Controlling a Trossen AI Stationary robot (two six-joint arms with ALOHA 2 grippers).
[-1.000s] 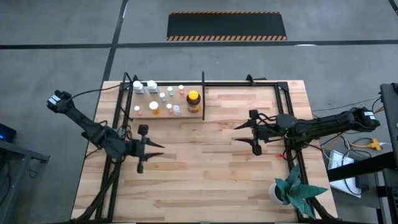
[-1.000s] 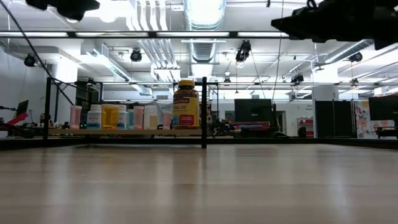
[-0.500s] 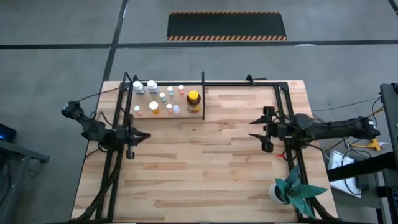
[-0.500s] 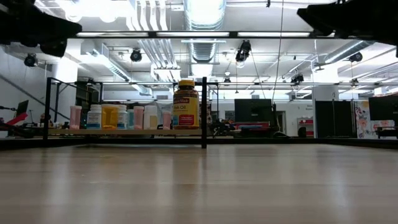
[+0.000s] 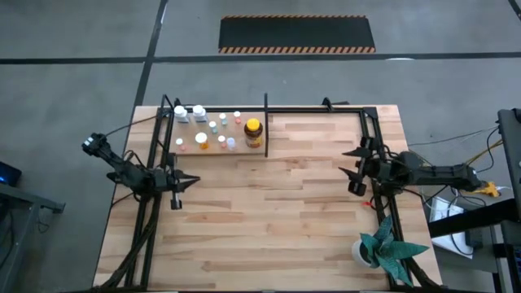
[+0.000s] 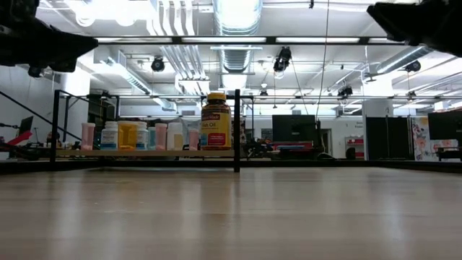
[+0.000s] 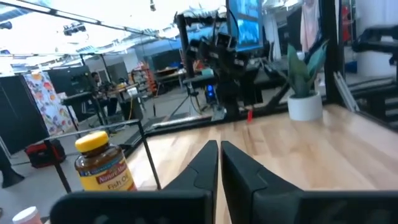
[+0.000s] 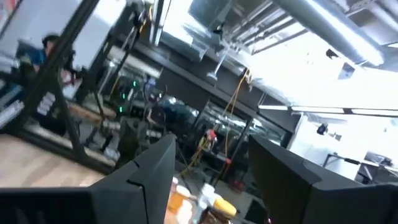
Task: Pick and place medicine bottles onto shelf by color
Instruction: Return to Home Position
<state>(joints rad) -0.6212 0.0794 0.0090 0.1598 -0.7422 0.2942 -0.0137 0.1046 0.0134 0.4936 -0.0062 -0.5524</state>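
High view, straight down on the wooden table [image 5: 269,220]: the medicine bottles [image 5: 207,134] stand clustered on the shelf [image 5: 309,111] at the far edge, all in the section left of its black divider post [image 5: 266,126]. The large amber jar [image 5: 253,130] with the yellow lid stands just beside that post. Both arms hang clear of the shelf. The left gripper [image 5: 191,181] hovers over the table's left side, pointing inward, and the right gripper [image 5: 348,161] hovers over the right side, facing it. The two are well apart. A plant in a white pot [image 5: 383,248] sits at the near right corner.

From table height the caps are seen from the side, and the bottles [image 6: 137,136] show as a row on the shelf's light board [image 6: 130,152]. The amber jar [image 6: 216,121] rises tallest against the post [image 6: 237,130]. The arms are only dark shapes in the upper corners.

Only the wrist cameras settle the fingers. The left wrist view shows its two dark fingers [image 7: 202,168] drawn together with a hairline gap and nothing between them. The jar [image 7: 102,165] stands off to one side and the plant [image 7: 305,93] across the table. The right wrist view shows its fingers [image 8: 155,165] spread wide and empty, aimed up at the room's ceiling lights.
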